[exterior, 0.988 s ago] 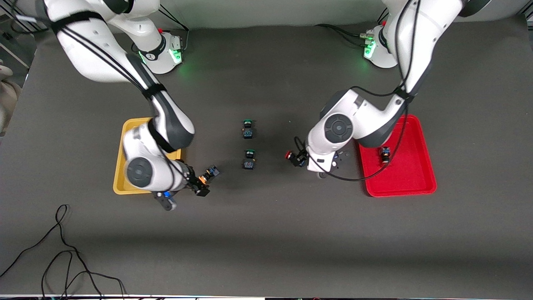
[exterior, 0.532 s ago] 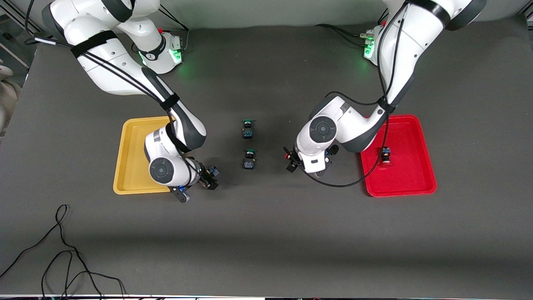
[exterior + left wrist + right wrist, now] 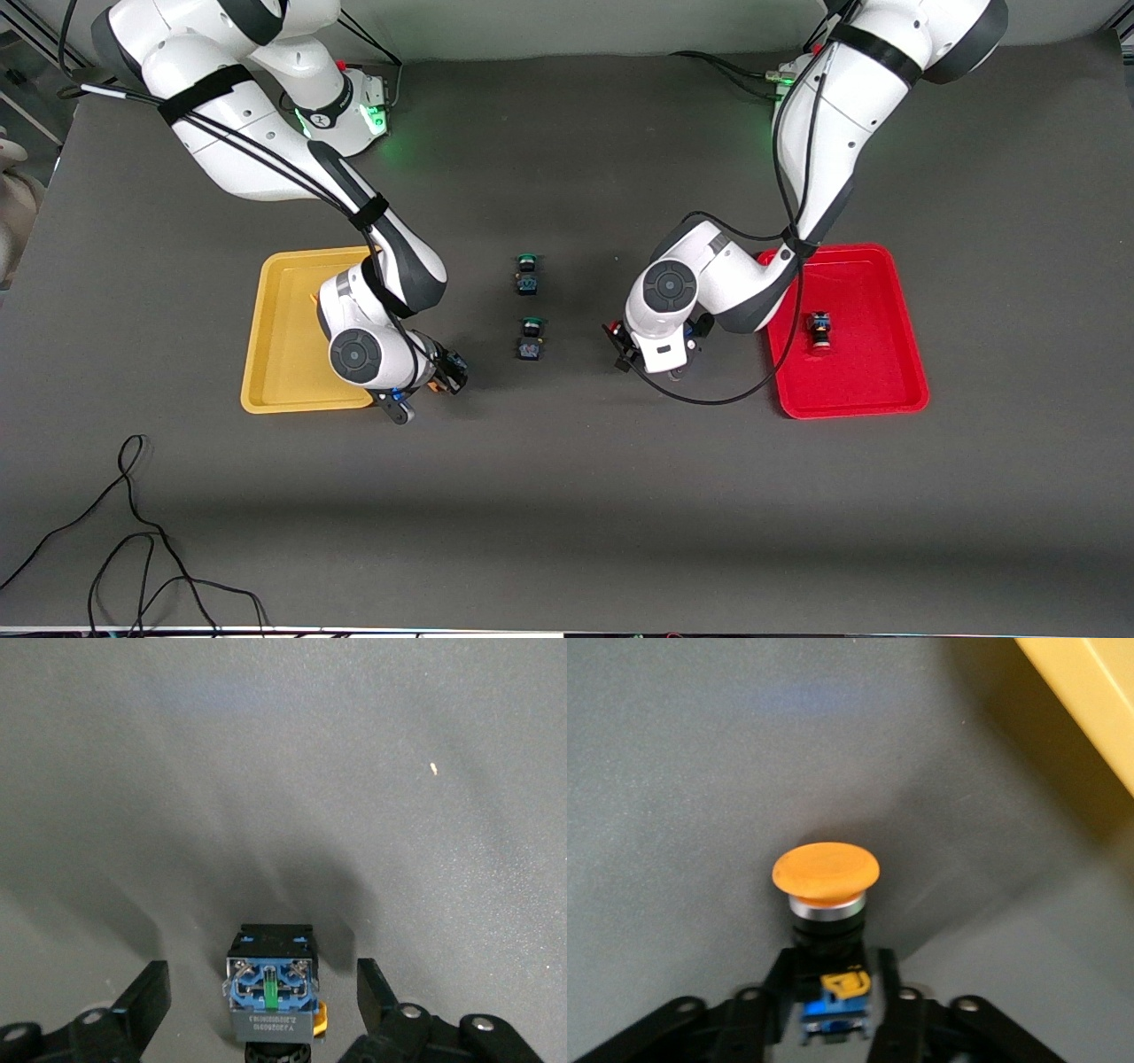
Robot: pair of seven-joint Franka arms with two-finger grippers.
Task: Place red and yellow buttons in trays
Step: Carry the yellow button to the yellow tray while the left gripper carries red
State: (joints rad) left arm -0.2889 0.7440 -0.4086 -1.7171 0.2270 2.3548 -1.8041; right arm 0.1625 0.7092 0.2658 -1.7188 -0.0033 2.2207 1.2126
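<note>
Done so far: I count one red button (image 3: 819, 330) lying inside the red tray (image 3: 886, 390)
Yellow tray (image 3: 275, 354): mostly in view, only its right-hand part covered by the right arm; a small orange speck shows at the arm's edge, and I cannot tell whether that is a button
Right gripper (image 3: 833, 979): fingers clamped on the black body of an orange-yellow button (image 3: 826, 873), low over the table just beside the yellow tray's corner nearer the camera, not over the tray
Left gripper (image 3: 266, 992): fingers (image 3: 146, 1001) spread apart on either side of the second red button (image 3: 268, 957), not touching it; it sits on the table between the green switches and the red tray
Green switches (image 3: 527, 273): both at mid-table, not mine to move
Left to do, as I judge it: close on the second red button and carry it to the red tray; bring the orange-yellow one into the yellow tray
Progress: roughly a quarter confirmed
</note>
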